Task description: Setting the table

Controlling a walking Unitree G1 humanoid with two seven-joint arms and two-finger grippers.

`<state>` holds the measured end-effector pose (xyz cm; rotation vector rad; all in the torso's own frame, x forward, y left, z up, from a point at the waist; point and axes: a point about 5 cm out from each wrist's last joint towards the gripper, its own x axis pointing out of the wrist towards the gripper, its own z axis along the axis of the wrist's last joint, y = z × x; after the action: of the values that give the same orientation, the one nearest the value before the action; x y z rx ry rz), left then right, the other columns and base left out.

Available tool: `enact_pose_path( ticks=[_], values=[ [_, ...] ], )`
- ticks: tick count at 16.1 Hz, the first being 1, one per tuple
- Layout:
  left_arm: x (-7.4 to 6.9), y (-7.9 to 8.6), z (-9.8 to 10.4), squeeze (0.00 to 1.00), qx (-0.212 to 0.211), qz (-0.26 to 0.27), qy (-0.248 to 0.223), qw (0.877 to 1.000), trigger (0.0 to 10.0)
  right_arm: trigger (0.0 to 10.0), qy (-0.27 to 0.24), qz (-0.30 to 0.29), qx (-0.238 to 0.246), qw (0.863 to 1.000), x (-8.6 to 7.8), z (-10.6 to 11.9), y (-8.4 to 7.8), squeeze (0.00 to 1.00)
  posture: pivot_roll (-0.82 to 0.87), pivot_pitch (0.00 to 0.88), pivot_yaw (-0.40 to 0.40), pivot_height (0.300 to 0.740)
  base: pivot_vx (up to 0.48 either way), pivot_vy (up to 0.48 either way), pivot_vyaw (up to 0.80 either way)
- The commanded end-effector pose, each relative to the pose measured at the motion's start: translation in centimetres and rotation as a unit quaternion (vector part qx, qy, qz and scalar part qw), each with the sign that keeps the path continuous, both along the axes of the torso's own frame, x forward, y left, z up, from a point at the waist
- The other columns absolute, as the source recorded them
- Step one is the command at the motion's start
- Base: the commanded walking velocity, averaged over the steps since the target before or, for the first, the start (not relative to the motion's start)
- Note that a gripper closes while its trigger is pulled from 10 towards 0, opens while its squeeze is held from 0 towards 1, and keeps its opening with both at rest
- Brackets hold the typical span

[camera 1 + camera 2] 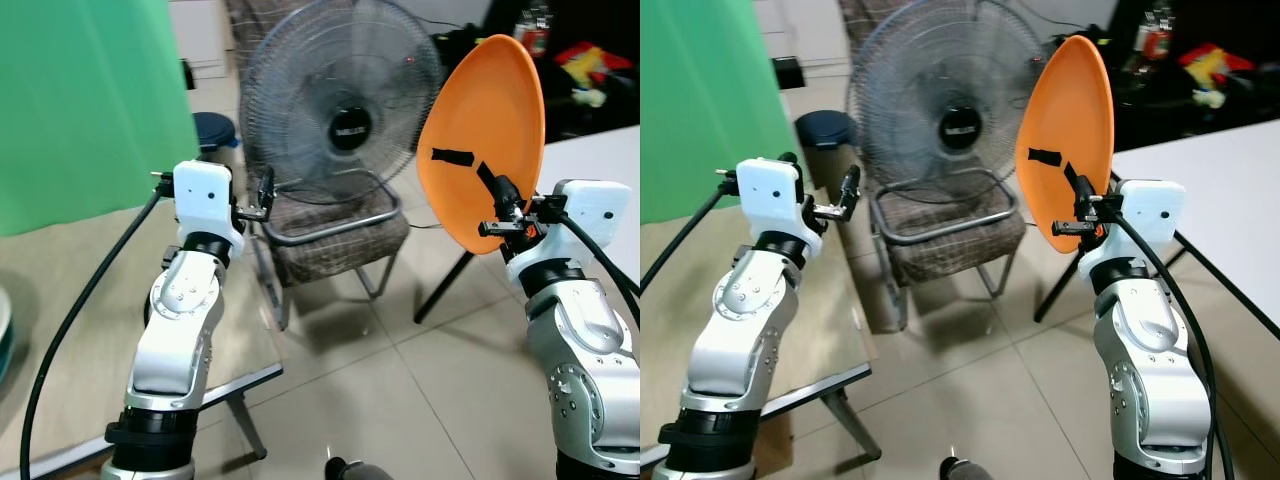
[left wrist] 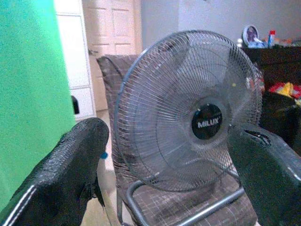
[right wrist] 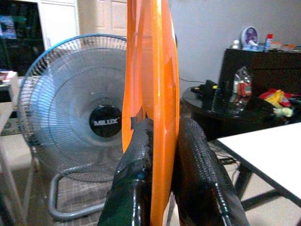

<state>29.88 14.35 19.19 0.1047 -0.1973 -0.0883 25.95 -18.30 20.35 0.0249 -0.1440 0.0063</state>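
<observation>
Big green screen (image 1: pixel 85 110) fills the upper left of the frame, and a fan (image 1: pixel 340 115) sits on a chair (image 1: pixel 335 240) top centre. A white table (image 1: pixel 1210 190) runs along the right edge, and a tan table (image 1: pixel 60 330) takes the lower left.

The plate (image 1: pixel 485 130) is the thing that matters — orange, held up in the air at upper right, standing on edge with its long axis near vertical and leaning a bit right at the top. Its face points left, toward the fan. The right gripper (image 3: pixel 162 155) has its fingers pinching the lower rim from both sides, one pad on each face.

The left gripper (image 2: pixel 169 174) hangs mid-left with fingers spread wide and nothing between them.

My guess: the white table is just right of the plate, so the right arm is the nearer one — it'd need to tip the plate flat before setting it down.
</observation>
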Motion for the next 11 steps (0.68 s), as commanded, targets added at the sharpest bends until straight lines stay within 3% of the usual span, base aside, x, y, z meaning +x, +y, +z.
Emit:
enact_pose_path(
  ticks=[1,4,11],
  values=[
    [0.22,-0.04,0.12,0.00,0.008,0.002,0.003,1.000,10.0,10.0,-0.029,0.001,0.005,1.000,0.00,1.19,-0.02,0.00,0.02,0.000,-0.052,0.740,0.000,0.000,-0.80],
    [0.37,0.27,-0.15,0.00,0.036,-0.016,0.020,0.999,10.0,10.0,-0.025,-0.005,0.025,0.999,0.03,1.04,-0.11,0.00,0.02,0.000,-0.050,0.740,0.000,0.000,-0.80],
    [0.54,0.33,-0.25,0.00,0.012,-0.031,0.030,0.999,10.0,10.0,-0.029,0.000,-0.001,1.000,0.25,1.01,0.31,0.00,0.03,0.000,-0.053,0.740,0.000,0.000,-0.80]
  ],
)
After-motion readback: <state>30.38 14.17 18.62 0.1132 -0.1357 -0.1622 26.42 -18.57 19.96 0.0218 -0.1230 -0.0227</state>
